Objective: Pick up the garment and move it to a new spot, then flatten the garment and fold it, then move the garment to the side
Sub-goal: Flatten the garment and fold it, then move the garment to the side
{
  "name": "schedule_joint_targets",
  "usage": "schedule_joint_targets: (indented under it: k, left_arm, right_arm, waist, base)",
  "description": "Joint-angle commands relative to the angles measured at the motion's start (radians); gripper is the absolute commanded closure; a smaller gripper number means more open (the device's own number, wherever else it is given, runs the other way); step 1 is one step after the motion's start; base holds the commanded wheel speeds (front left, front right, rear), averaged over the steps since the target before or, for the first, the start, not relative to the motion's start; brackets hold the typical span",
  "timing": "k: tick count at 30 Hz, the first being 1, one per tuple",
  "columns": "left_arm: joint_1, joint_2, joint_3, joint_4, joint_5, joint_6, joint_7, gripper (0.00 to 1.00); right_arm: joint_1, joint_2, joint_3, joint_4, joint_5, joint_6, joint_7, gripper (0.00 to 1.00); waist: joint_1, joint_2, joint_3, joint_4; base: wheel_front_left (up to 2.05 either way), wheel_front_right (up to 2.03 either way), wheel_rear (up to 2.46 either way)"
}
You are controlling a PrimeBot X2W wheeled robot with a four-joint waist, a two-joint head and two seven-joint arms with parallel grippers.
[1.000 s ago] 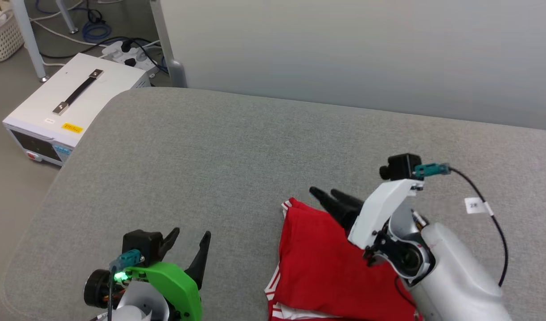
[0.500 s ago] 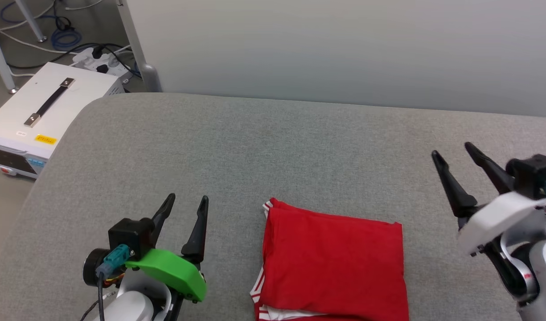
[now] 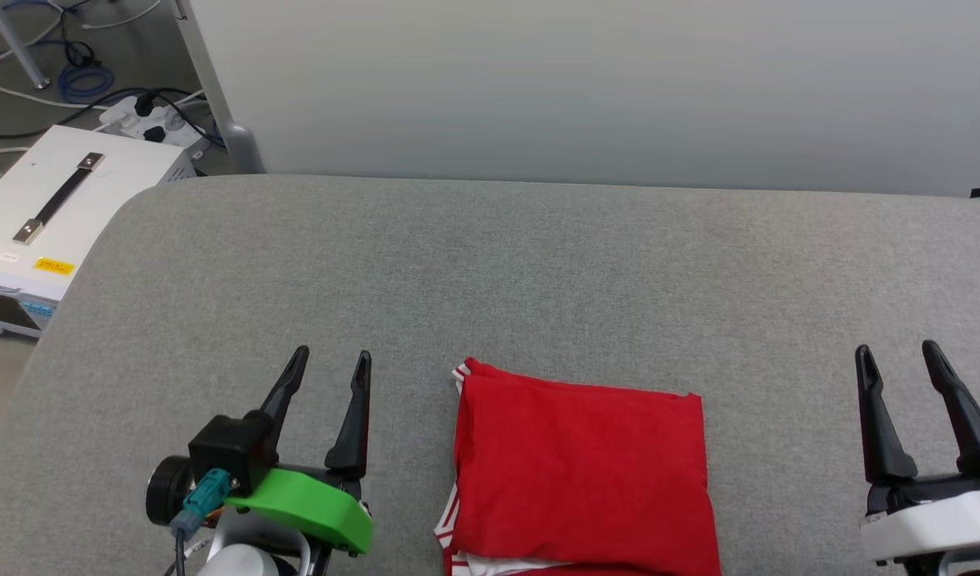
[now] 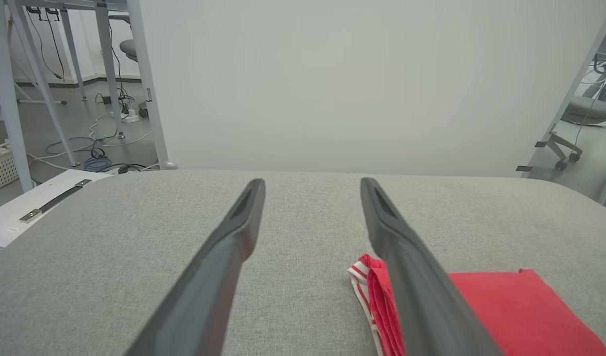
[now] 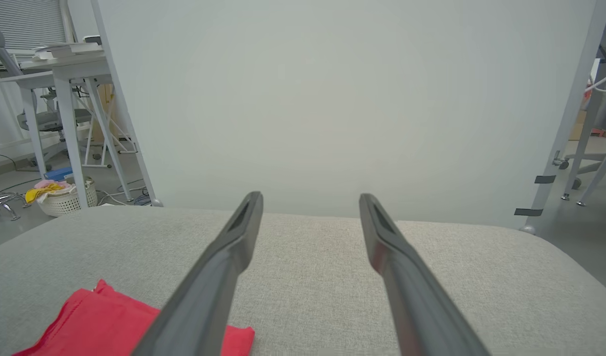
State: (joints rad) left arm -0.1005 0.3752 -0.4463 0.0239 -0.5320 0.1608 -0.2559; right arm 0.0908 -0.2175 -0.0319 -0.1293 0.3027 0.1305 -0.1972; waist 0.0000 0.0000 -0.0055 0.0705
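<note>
The garment (image 3: 579,472) lies folded into a red rectangle on the grey cushioned surface (image 3: 490,264), white-striped trim showing along its left edge. In the left wrist view the garment (image 4: 510,316) lies to the lower right; in the right wrist view the garment (image 5: 100,321) is at the lower left. My left gripper (image 3: 331,358) rests open left of the garment, nothing between its fingers. To the garment's right, well apart from it, my right gripper (image 3: 896,352) also stands open and empty. No lettering shows on the folded cloth.
A white equipment box (image 3: 50,216) with a black handle stands on the floor off the surface's left edge, beside a power strip and cables (image 3: 150,120). A pale partition panel (image 3: 586,88) rises behind the surface. A white basket (image 5: 63,198) sits on the floor.
My right gripper has lifted off the garment and swung out to the right, coming to rest apart from it. The head camera has shifted, moving the whole scene left.
</note>
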Motion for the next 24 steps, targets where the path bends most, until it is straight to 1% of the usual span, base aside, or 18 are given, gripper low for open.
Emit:
schedule_joint_targets:
  k: [1, 6, 10, 16, 24]
  left_arm:
    - [0.028, -0.014, 0.013, 0.007, 0.019, -0.013, -0.006, 0.0]
    - [0.064, -0.056, 0.051, 0.029, 0.061, -0.055, -0.006, 0.0]
    - [0.076, -0.087, 0.08, 0.035, 0.114, -0.083, -0.006, 0.0]
    - [0.086, -0.139, 0.146, 0.014, 0.18, -0.118, -0.006, 0.0]
    - [0.102, -0.181, 0.205, 0.035, 0.228, -0.176, -0.006, 0.0]
  right_arm:
    - [0.024, 0.016, -0.008, -0.012, -0.015, 0.0, -0.013, 0.0]
    - [0.069, 0.076, -0.013, -0.017, -0.041, 0.0, -0.039, 0.0]
    - [0.076, 0.098, -0.009, 0.001, -0.045, 0.0, -0.049, 0.0]
    - [0.065, 0.103, -0.006, 0.021, -0.044, 0.0, -0.057, 0.0]
    - [0.059, 0.097, -0.003, 0.031, -0.039, 0.0, -0.061, 0.0]
  waist:
    - [0.0, 0.0, -0.001, -0.001]
    - [0.0, 0.0, -0.003, 0.001]
    - [0.0, 0.0, 0.0, 0.005]
    - [0.0, 0.0, 0.004, 0.014]
    - [0.0, 0.0, 0.01, 0.022]
  base:
    - [0.0, 0.0, 0.0]
    - [0.0, 0.0, 0.0]
    - [0.0, 0.0, 0.0]
    - [0.0, 0.0, 0.0]
    - [0.0, 0.0, 0.0]
